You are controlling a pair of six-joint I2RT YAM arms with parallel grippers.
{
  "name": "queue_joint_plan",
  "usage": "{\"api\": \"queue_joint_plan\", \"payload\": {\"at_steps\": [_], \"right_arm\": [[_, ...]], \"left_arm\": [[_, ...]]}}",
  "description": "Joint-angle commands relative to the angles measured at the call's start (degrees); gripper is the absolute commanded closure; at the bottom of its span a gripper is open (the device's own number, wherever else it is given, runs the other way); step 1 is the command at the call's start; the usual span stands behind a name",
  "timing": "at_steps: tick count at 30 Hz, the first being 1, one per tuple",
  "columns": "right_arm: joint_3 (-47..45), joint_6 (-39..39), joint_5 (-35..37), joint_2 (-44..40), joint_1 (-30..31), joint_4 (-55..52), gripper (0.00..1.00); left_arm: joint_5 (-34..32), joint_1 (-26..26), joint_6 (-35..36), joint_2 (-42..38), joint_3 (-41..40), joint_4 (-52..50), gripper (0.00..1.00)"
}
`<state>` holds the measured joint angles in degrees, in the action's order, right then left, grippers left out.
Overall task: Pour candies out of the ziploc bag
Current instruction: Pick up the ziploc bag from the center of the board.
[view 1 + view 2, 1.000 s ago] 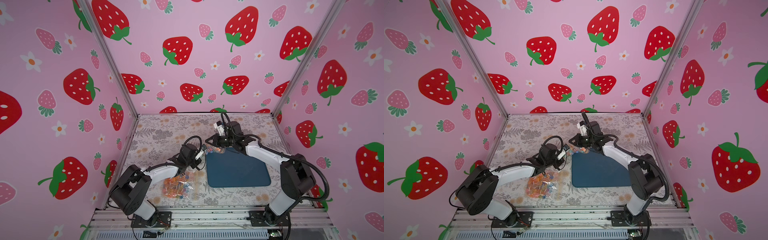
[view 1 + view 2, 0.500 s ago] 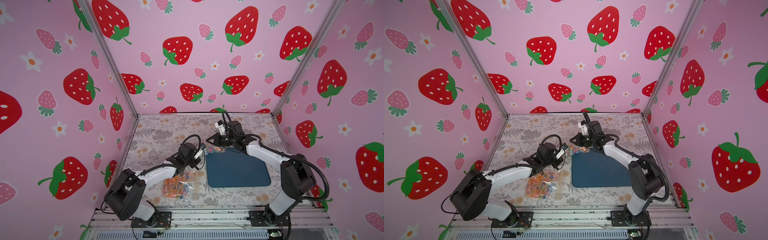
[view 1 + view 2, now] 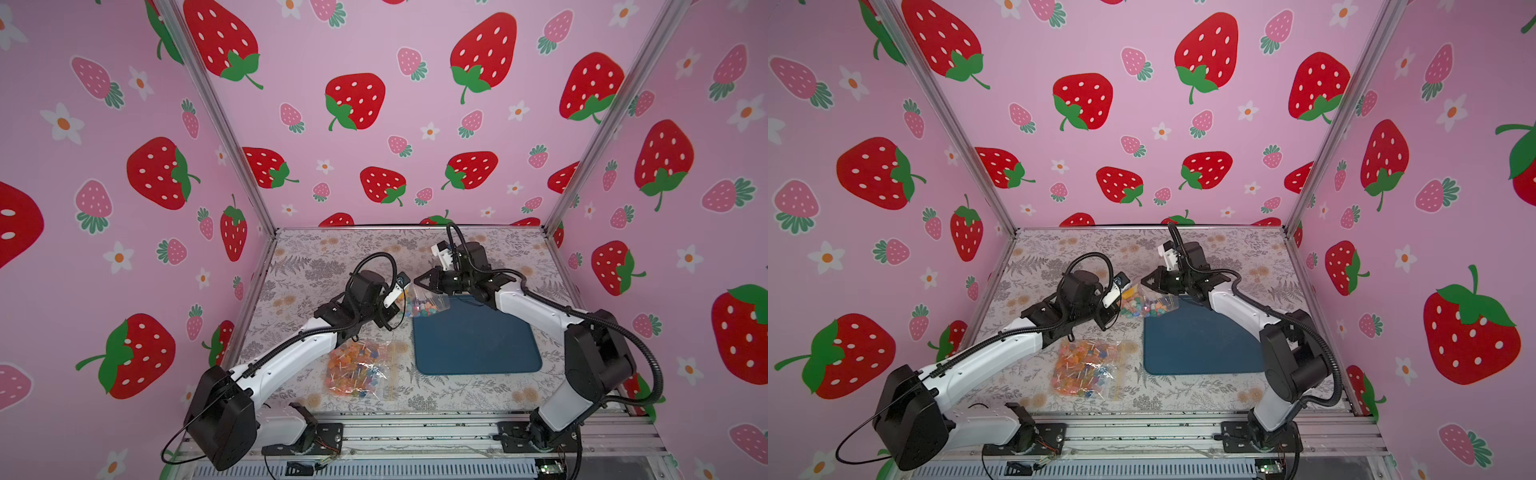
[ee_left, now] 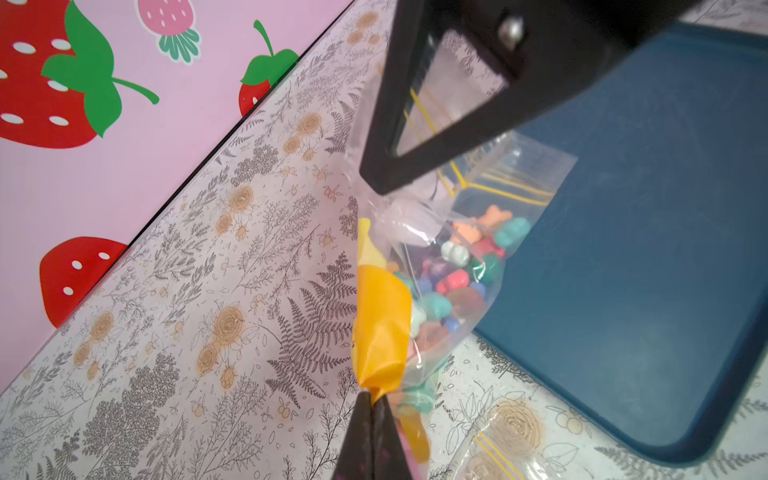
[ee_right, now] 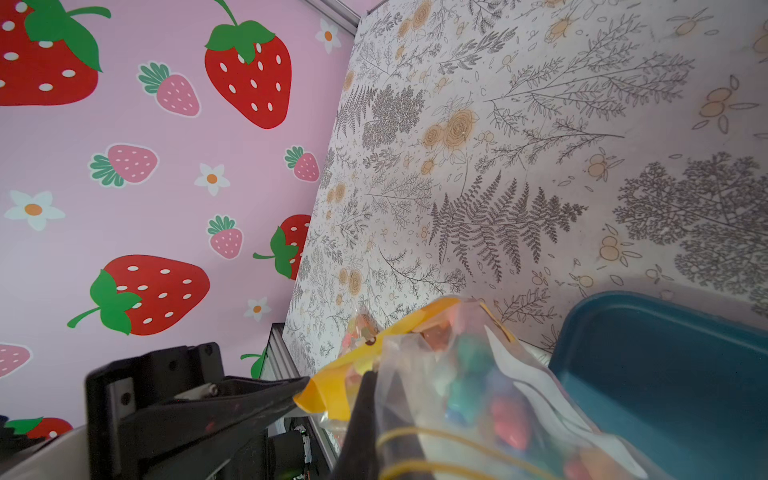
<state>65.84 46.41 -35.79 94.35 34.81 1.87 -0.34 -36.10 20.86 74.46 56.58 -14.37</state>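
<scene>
**Bag Held by Both Grippers Above Tray**

On the left, a yellow tab [image 4: 380,316] at the edge of the ziploc bag [image 3: 426,305] is pinched by the fully closed left gripper [image 4: 371,401]. A second bag [image 3: 361,370] of orange lollipops is laid flat on the flower-printed table [image 3: 316,257]. The held bag is hung between the arms, over the far left corner of the tray [image 3: 478,345]. The candies [image 4: 449,282] are gathered in its sagging belly. On the right, the film near the yellow zip lines is clamped by the closed right gripper [image 3: 420,282]. Whether the mouth is open cannot be told.

For a good pour, the mouth should probably be brought fully over the tray and the tab end raised slowly. The film is thin, clear, crinkled and likely slippery. The candies are small and lumpy. The tray is dark blue and smooth, with a low rim.
</scene>
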Motion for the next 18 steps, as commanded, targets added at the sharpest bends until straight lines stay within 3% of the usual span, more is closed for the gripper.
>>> {"api": "queue_joint_plan", "payload": {"at_steps": [1, 4, 9, 18], "right_arm": [[-2.53, -0.97, 0.10, -3.12, -0.10, -0.28, 1.00], [-5.73, -1.15, 1.68, -5.28, -0.11, -0.35, 1.00], [-10.07, -1.83, 3.78, -8.58, -0.31, -1.51, 1.00], [-12.67, -2.64, 5.18, -9.31, -0.91, -2.75, 1.00]], "left_arm": [[4.21, 0.15, -1.86, 0.22, 7.32, -3.44, 1.00], [6.53, -0.20, -3.37, 2.03, 8.53, -4.42, 1.00], [10.00, -0.68, -6.04, 4.32, 3.43, 1.67, 1.00], [13.81, -0.84, -8.53, 11.53, 0.62, 7.02, 1.00]]}}
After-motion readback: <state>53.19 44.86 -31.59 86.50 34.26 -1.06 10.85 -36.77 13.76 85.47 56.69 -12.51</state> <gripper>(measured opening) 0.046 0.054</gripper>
